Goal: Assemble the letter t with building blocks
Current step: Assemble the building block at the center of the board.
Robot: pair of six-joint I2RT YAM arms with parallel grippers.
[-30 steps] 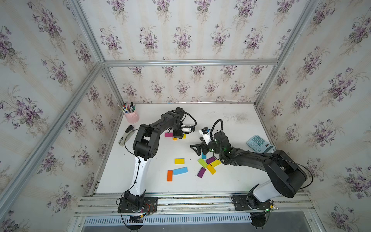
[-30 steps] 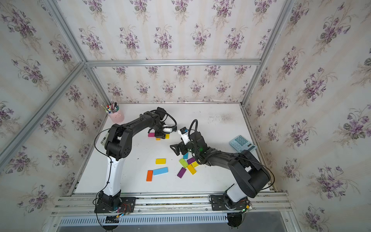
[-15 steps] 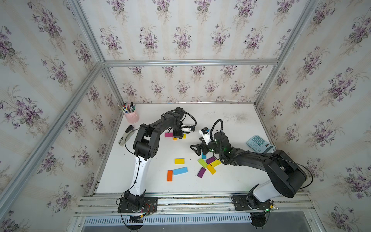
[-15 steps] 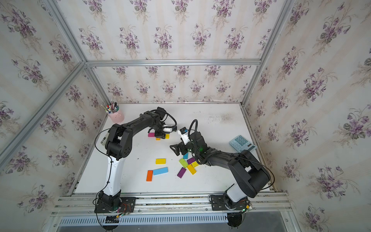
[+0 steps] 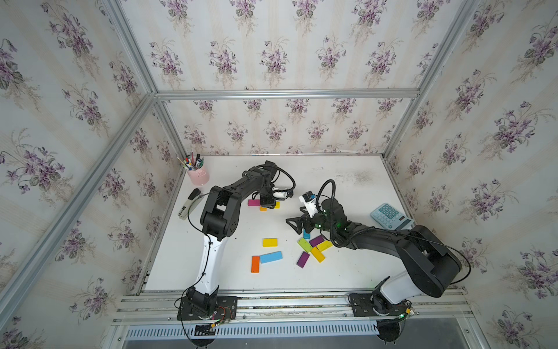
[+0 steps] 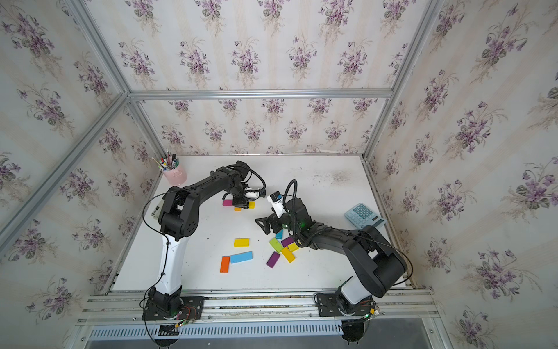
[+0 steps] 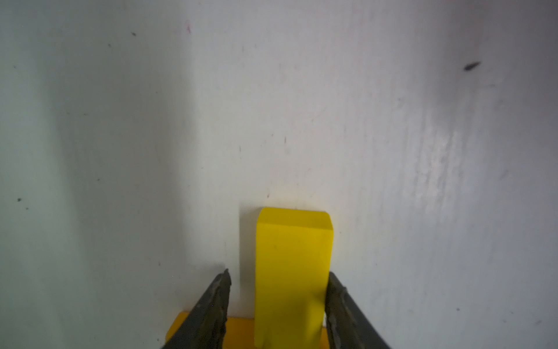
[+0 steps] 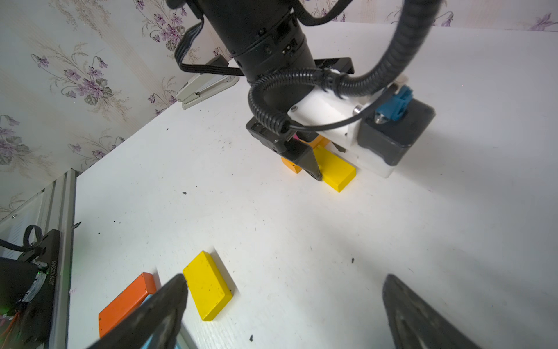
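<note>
Well left of the calculator, the left gripper straddles a yellow block that lies flat. One finger touches it and the other stands just clear. The block looks light, stiff and smooth, best pinched across its long sides. Nearer the calculator, the right gripper hovers empty over the loose blocks, fingers wide apart. Neither arm has visibly moved since a second ago.

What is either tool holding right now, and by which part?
Nothing clamped. Left tool straddles the yellow block across its width, gap at one finger. Right tool open, empty.
</note>
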